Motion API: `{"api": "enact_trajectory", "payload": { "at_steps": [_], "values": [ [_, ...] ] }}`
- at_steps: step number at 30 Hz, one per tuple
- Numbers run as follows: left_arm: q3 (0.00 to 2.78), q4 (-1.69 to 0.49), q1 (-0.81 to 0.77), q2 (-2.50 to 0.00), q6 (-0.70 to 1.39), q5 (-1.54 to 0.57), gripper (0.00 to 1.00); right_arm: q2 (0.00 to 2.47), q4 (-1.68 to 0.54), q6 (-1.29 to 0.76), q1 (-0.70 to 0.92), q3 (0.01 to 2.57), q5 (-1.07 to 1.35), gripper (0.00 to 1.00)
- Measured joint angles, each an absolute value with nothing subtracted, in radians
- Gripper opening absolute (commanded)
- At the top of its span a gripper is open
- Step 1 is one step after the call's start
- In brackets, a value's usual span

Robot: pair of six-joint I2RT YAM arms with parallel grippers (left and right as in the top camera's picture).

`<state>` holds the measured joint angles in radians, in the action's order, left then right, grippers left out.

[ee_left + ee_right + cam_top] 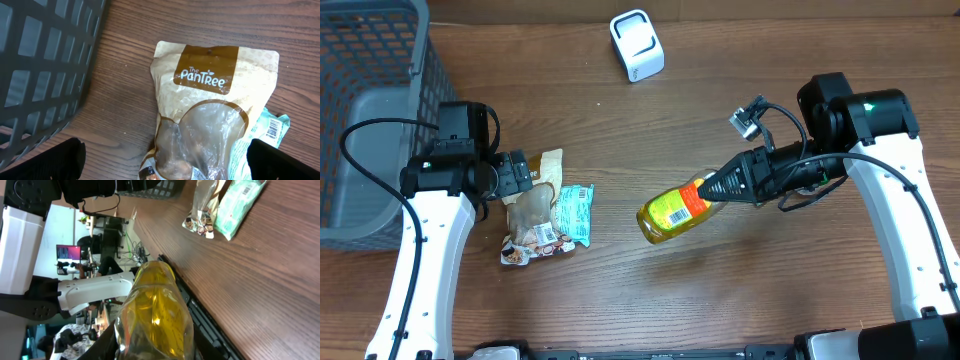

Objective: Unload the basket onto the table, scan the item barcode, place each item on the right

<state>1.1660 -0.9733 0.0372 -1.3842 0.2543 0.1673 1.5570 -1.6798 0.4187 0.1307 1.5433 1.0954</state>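
Observation:
My right gripper (pixel 722 186) is shut on the neck end of a clear bottle of yellow liquid (pixel 675 212) with a yellow and red label, and holds it lying sideways above the table's middle. In the right wrist view the bottle (pixel 155 312) fills the space between the dark fingers (pixel 107 342). A white barcode scanner (pixel 637 45) stands at the back of the table, well apart from the bottle. My left gripper (pixel 525 180) hangs open over a tan and brown snack pouch (pixel 210 110), with one black fingertip (pixel 55 160) on either side and nothing held.
A teal packet (pixel 575 212) lies against the pouch (pixel 532 218) on its right, and its barcode shows in the left wrist view (pixel 272 127). A grey mesh basket (pixel 370 100) fills the back left corner, close to my left arm.

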Motion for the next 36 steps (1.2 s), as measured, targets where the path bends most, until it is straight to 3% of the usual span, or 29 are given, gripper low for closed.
{"api": "enact_trajectory", "payload": {
  "at_steps": [18,28,36],
  "values": [
    [1.166,-0.974,0.037,-1.384,0.254,0.167,1.00,1.557,-1.419,0.338,0.131,1.469,1.015,0.20],
    [1.166,-0.973,0.037,-1.384,0.254,0.168,1.00,1.557,-1.230,-0.007,0.174,1.365,0.566,0.19],
    [1.166,-0.974,0.037,-1.384,0.254,0.167,0.99,1.557,-1.167,-0.255,0.416,1.360,0.135,0.15]
  ]
}}
